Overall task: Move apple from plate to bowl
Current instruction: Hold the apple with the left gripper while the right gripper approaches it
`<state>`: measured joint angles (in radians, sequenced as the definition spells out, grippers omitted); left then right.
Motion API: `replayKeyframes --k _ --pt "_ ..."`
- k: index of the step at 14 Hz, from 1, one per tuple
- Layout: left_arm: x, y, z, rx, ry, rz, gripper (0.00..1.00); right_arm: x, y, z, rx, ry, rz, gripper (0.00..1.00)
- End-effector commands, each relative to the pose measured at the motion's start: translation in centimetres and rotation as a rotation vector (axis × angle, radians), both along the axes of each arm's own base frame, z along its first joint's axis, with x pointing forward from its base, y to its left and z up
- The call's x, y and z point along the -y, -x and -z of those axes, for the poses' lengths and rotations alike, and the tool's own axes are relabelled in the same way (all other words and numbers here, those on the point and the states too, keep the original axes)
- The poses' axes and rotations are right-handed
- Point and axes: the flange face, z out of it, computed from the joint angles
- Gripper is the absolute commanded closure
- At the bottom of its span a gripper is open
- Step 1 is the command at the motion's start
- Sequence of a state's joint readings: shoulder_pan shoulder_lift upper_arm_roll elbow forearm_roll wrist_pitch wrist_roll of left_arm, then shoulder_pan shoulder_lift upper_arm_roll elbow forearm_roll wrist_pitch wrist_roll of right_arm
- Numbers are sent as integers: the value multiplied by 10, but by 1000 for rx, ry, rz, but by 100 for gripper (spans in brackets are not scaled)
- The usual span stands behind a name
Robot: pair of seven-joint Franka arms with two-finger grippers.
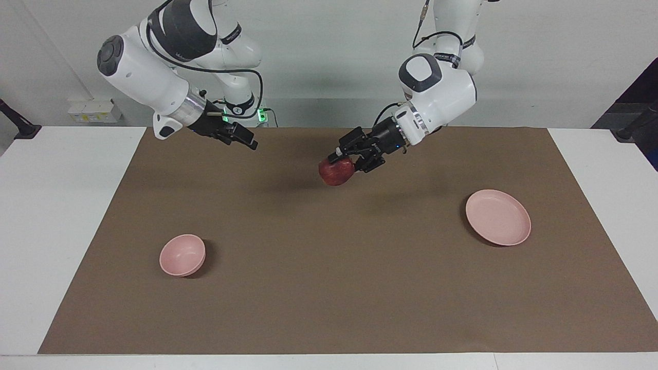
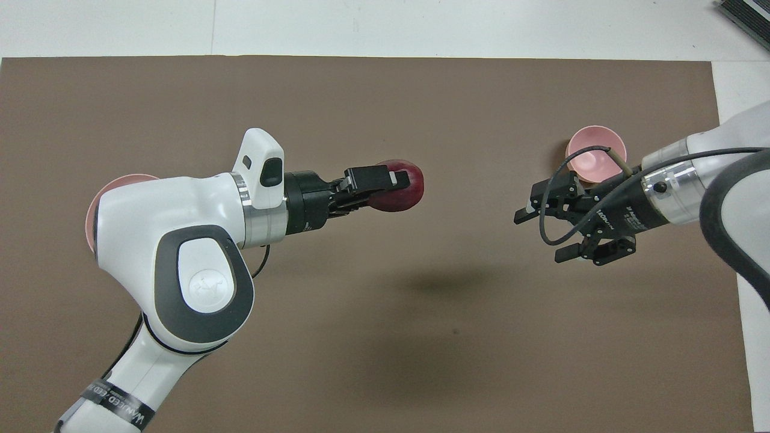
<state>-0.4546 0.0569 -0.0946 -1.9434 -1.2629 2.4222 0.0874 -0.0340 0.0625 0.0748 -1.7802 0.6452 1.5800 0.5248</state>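
Observation:
A dark-red apple (image 1: 336, 172) (image 2: 410, 191) hangs in the air over the middle of the brown mat, with my left gripper (image 1: 343, 160) (image 2: 392, 184) shut on it from the side. The pale-pink plate (image 1: 497, 217) lies bare toward the left arm's end; in the overhead view the left arm covers most of the plate (image 2: 92, 207). Toward the right arm's end stands the small pink bowl (image 1: 182, 255) (image 2: 595, 161) with nothing in it. My right gripper (image 1: 249, 142) (image 2: 541, 236) is open in the air over the mat, apart from the apple, its fingers pointing toward it.
The brown mat (image 1: 329, 288) covers most of the white table (image 1: 61, 216). A black cable (image 2: 550, 210) loops off the right wrist.

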Motion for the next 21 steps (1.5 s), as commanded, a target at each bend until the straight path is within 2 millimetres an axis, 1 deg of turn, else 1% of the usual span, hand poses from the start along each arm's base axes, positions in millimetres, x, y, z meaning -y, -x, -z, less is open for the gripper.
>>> replayKeyframes --k 1,2,3,5,7,8,9,10,11,12,14,15,17,18,19,20,21 --pt "-1 4 -9 11 28 14 100 -10 -6 5 -37 -73 98 0" --pt "-1 5 -9 12 28 14 100 -21 -7 3 -69 -106 160 0" --pt "-2 5 -9 13 27 13 100 -22 -8 4 -113 -115 245 0" --pt "-1 6 -11 15 27 12 100 -22 -8 7 -161 -125 343 0" --pt "0 8 -10 15 27 15 100 -21 0 10 -249 -121 427 0" --pt "0 8 -10 14 28 14 100 -20 6 12 -276 -146 475 0" --pt "1 8 -9 13 27 14 100 -20 8 20 -320 -169 552 0" --pt "2 10 -10 15 28 14 100 -21 12 22 -353 -166 622 0" --pt "3 10 -11 17 27 13 100 -32 11 26 -393 -151 696 0" --pt "4 11 -11 18 26 13 100 -36 8 26 -426 -143 761 0" --pt "8 13 -12 17 27 18 100 -62 5 28 -402 -133 809 0" --pt "8 14 -11 16 27 18 100 -67 1 35 -394 -129 816 0" --pt "7 13 -11 15 27 14 100 -78 -2 33 -380 -131 811 0" --pt "9 15 -11 12 26 17 100 -101 -4 28 -382 -141 817 0" --pt "11 16 -12 13 27 20 100 -107 -6 25 -375 -145 835 0" --pt "11 17 -13 13 28 21 100 -121 -6 23 -377 -147 834 0" --pt "16 20 -13 11 28 29 100 -126 -8 20 -378 -150 836 0"
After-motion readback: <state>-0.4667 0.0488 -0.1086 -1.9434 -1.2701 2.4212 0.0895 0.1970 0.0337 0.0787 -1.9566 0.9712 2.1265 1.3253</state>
